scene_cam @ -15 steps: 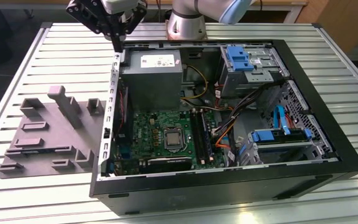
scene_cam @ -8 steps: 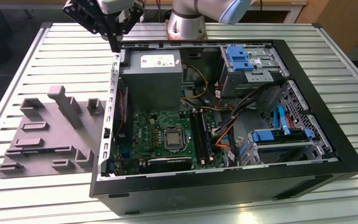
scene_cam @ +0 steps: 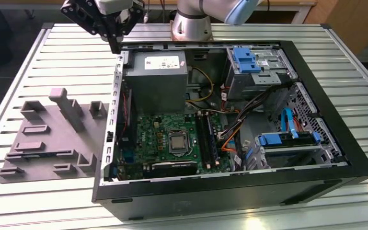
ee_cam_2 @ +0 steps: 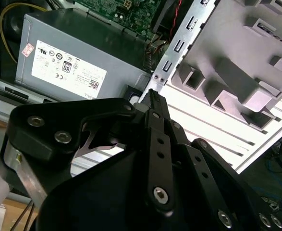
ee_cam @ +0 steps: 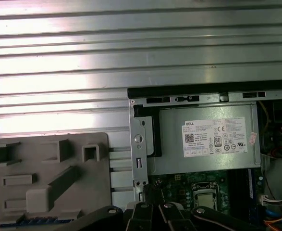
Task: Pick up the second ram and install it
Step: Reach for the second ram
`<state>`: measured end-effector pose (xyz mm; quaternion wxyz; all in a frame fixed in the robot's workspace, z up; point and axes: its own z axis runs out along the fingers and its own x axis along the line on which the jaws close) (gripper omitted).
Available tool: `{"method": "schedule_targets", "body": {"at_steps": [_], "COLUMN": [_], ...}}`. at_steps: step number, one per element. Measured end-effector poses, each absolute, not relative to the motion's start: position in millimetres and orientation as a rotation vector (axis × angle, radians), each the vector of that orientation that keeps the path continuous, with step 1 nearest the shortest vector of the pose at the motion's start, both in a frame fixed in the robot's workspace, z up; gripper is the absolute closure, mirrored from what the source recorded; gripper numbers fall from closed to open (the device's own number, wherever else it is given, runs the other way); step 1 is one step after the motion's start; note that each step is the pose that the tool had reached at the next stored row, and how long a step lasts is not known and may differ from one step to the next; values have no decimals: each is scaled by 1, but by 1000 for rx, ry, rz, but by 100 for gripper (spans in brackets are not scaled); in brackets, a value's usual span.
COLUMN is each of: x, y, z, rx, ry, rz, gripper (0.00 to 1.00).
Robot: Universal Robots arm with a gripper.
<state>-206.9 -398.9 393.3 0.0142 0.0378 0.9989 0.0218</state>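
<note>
My gripper hangs above the back corner of the open computer case, on the exterior view's left, next to the grey power supply. In the second wrist view its black fingers come together in a narrow tip, shut, and I see nothing between them. The green motherboard lies in the case floor with long dark memory slots. A thin dark strip with blue marks shows on the grey tray; I cannot tell whether this is the second ram.
The grey plastic tray with raised blocks lies on the slatted metal table beside the case. Inside the case are blue drive brackets, orange and black cables and the processor socket. The arm's base stands behind the case.
</note>
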Motion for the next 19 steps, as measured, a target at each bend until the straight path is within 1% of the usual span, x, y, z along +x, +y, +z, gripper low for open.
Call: {"method": "schedule_targets", "body": {"at_steps": [19], "x": [-221], "y": [-399], "z": [393], "rx": [118], "ry": [3110], "rz": [68], "gripper": [89]}}
